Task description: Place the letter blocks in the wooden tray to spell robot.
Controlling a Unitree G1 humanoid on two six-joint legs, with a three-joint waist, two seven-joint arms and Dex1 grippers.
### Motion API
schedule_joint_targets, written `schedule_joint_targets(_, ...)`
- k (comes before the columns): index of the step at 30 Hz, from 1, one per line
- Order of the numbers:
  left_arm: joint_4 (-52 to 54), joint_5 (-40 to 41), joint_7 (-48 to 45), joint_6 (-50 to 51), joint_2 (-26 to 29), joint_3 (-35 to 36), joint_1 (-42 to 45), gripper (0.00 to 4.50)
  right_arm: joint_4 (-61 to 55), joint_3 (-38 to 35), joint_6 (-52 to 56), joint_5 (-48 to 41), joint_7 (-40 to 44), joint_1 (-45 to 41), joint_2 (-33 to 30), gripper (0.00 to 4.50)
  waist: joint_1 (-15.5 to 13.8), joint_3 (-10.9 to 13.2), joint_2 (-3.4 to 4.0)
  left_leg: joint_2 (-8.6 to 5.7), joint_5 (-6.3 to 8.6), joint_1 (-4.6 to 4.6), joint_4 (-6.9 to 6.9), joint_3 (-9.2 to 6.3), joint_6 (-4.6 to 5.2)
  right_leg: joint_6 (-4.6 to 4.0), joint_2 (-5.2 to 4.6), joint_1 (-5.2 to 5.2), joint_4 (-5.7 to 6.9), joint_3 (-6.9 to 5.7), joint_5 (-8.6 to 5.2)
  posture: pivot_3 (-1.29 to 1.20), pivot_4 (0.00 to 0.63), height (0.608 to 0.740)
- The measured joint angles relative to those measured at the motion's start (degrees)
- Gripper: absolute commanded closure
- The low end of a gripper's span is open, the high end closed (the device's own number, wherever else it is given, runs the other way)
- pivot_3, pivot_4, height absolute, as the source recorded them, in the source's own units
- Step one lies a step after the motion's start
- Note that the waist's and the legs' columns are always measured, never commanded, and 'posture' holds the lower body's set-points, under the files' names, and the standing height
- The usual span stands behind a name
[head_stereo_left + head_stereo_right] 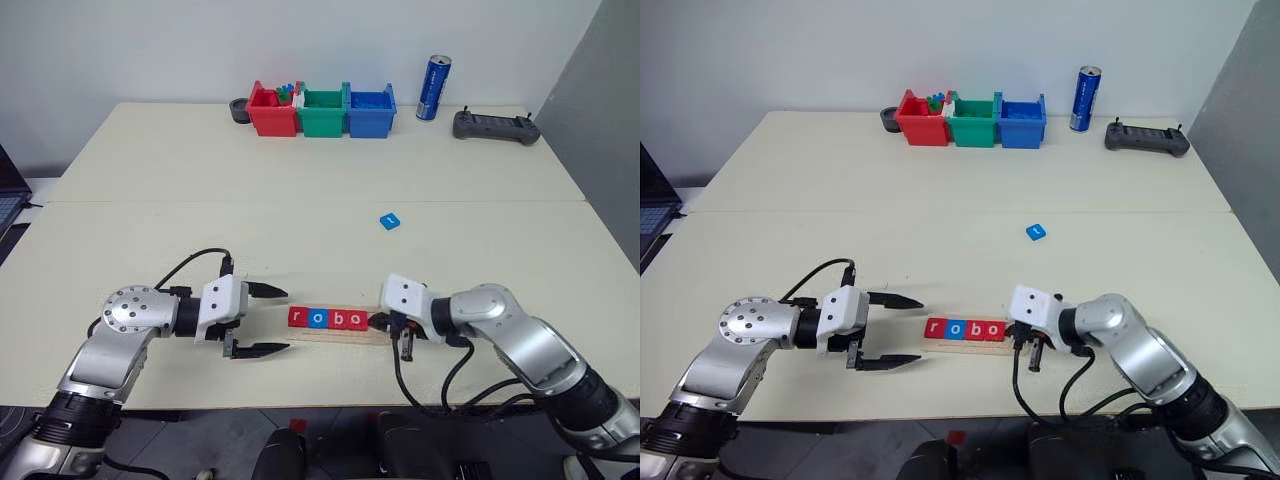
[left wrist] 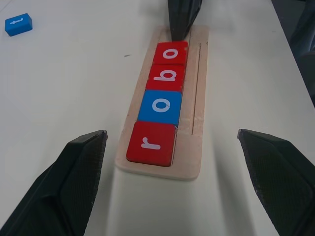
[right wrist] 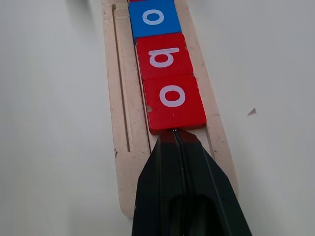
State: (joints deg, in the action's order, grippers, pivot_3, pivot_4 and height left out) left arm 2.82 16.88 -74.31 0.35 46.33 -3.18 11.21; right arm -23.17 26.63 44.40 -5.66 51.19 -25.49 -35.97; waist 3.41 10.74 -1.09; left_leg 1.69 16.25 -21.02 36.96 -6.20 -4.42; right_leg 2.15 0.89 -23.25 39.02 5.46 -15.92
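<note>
Red, blue, red, red: four letter blocks (image 1: 327, 319) sat in the wooden tray (image 2: 195, 162) spelling r, o, b, o, touching edge to edge. My right gripper (image 3: 174, 140) had its fingers pressed fully together, holding nothing, their tip resting against the outer edge of the last red o (image 3: 173, 101), over the one bare slot at that end of the tray. I judged this a nudge to square the row. My left gripper (image 1: 262, 320) hung with jaws spread wide and empty, just off the r end of the tray. The blue t block (image 1: 390, 221) lay alone on the table (image 1: 200, 210), well apart from the tray, toward the far side. Next I would need to reach out, pick it up and set it in that slot. On the pale tabletop's far edge stood red, green and blue bins (image 1: 322, 110), a blue can (image 1: 433, 88) and a dark controller (image 1: 495, 126), against a plain wall.
</note>
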Motion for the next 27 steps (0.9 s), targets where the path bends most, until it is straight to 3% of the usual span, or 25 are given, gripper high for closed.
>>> schedule_joint_targets(10,1.18,-0.01,0.47,0.53,0.0,0.0,-0.65,0.0,1.86,1.0,-1.21,0.96,-0.18,-0.38,0.4,4.48,-0.01,0.0,0.0,0.0,0.0,0.0,0.0,0.0,0.0,0.0,0.0,0.0,0.0,0.0,0.0,0.0,0.15,0.74)
schedule_joint_targets(14,2.26,0.13,1.19,1.97,0.02,0.0,-0.55,0.0,-0.08,-2.54,0.03,-1.06,0.04,-0.39,0.03,4.32,-0.04,0.0,0.0,0.0,0.0,0.0,0.0,-0.01,0.0,0.0,0.0,0.0,0.0,0.0,0.0,0.0,0.15,0.74)
schedule_joint_targets(16,2.31,0.31,1.27,2.55,0.02,0.03,-0.55,0.0,-0.88,-4.19,0.34,-1.97,-0.05,-0.42,-0.14,3.95,-0.02,0.0,0.0,0.0,0.0,0.0,0.0,-0.01,0.0,0.0,0.0,0.0,0.0,-0.01,0.0,0.0,0.15,0.74)
schedule_joint_targets(19,2.33,0.67,1.69,3.08,0.02,0.28,-0.58,0.0,-1.55,-8.86,1.12,-3.48,-2.05,-0.14,0.91,2.89,-0.03,0.0,0.0,0.0,0.0,0.0,0.0,-0.01,0.0,-0.01,0.0,0.0,0.0,0.0,0.0,0.0,0.15,0.74)
schedule_joint_targets(22,2.35,0.89,2.09,3.11,0.05,0.81,-0.76,0.0,-0.68,-12.88,1.12,-3.94,-6.59,-0.01,4.6,1.86,0.04,0.0,0.0,0.0,0.0,0.01,-0.01,0.0,0.0,-0.01,0.0,0.0,0.02,0.0,0.01,0.0,0.15,0.74)
schedule_joint_targets(27,3.47,1.16,2.75,4.57,0.12,1.46,-1.1,0.0,11.55,-15.55,-1.66,-0.92,-18.48,-3.23,13.87,0.09,0.17,0.0,0.0,0.0,0.0,0.01,-0.01,0.04,-0.01,-0.03,0.0,-0.02,0.04,0.04,0.02,0.0,0.15,0.74)
